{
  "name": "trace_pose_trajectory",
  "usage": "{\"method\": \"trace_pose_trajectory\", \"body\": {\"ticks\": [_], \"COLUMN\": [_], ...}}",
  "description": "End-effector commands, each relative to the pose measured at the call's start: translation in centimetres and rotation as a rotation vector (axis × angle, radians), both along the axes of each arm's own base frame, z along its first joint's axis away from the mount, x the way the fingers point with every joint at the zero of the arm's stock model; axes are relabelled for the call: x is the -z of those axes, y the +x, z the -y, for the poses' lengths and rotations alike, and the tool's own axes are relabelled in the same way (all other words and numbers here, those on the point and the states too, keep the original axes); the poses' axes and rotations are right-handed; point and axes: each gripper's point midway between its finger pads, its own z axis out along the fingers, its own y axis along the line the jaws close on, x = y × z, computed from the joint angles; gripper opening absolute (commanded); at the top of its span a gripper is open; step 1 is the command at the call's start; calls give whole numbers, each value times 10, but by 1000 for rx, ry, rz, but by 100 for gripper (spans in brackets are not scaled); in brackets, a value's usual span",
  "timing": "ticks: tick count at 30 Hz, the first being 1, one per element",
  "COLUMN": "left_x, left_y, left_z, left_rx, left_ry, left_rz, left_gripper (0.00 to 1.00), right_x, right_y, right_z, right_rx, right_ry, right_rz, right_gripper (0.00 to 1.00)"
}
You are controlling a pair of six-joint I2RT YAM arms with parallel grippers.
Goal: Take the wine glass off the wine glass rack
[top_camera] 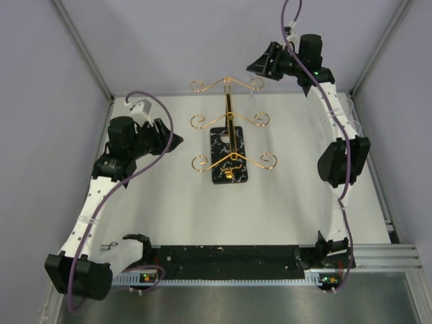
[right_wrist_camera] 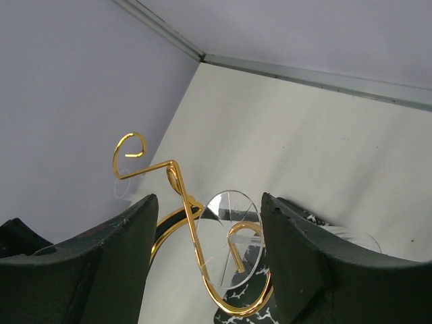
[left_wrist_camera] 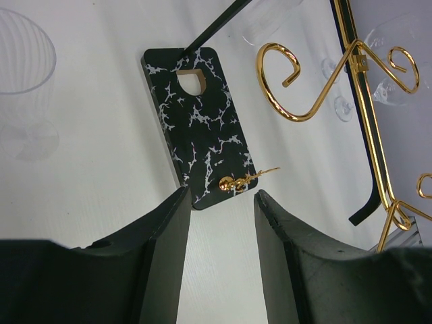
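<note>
The wine glass rack (top_camera: 229, 128) is a gold wire stand on a black, white-veined base (top_camera: 228, 162) at the middle of the table. In the right wrist view, the clear round foot of a wine glass (right_wrist_camera: 233, 233) hangs in a scroll-ended arm (right_wrist_camera: 192, 229). My right gripper (right_wrist_camera: 209, 197) is open around that foot, at the rack's far right top (top_camera: 260, 64). The right finger (right_wrist_camera: 297, 256) is close to the foot's edge. My left gripper (left_wrist_camera: 219, 192) is open and empty, left of the rack (top_camera: 177, 140) and above the base (left_wrist_camera: 196, 121).
Other clear glasses show faintly in the left wrist view: a ribbed one at the left edge (left_wrist_camera: 23, 61) and others behind the gold arms (left_wrist_camera: 391, 61). Grey walls enclose the table on three sides. A black rail (top_camera: 229, 260) runs along the near edge.
</note>
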Motion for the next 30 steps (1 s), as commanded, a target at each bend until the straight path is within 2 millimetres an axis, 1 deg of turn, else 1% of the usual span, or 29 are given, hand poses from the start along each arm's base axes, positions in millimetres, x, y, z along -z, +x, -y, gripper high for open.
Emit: {"method": "trace_pose_trajectory", "body": {"ticks": [1, 7, 10, 13, 15, 18, 22, 24, 28, 30], "left_x": [-7, -8, -7, -8, -8, -8, -7, -8, -7, -5], "left_y": [4, 4, 4, 4, 4, 4, 4, 4, 3, 3], "left_z": [2, 1, 1, 1, 1, 0, 1, 1, 0, 0], "left_rx": [10, 6, 5, 4, 5, 2, 4, 4, 2, 0], "left_ry": [-3, -4, -2, -1, -2, -1, 0, -1, -1, 1], "left_rz": [48, 49, 49, 50, 50, 52, 49, 50, 49, 46], "left_gripper": [48, 49, 49, 48, 49, 49, 48, 49, 49, 49], "right_x": [-35, -37, -36, -34, -28, -25, -20, -19, -22, -22], "right_y": [-7, -13, -16, -19, -20, -24, -29, -30, -33, -33], "right_z": [-6, -10, -10, -11, -10, -10, -9, -7, -6, -5], "right_rx": [-64, -93, -109, -112, -112, -115, -117, -109, -104, -97], "right_ry": [55, 68, 77, 76, 73, 63, 53, 43, 37, 35], "right_rz": [87, 79, 64, 56, 39, 37, 28, 33, 39, 41], "right_gripper": [62, 62, 59, 59, 57, 49, 44, 39, 24, 20]}}
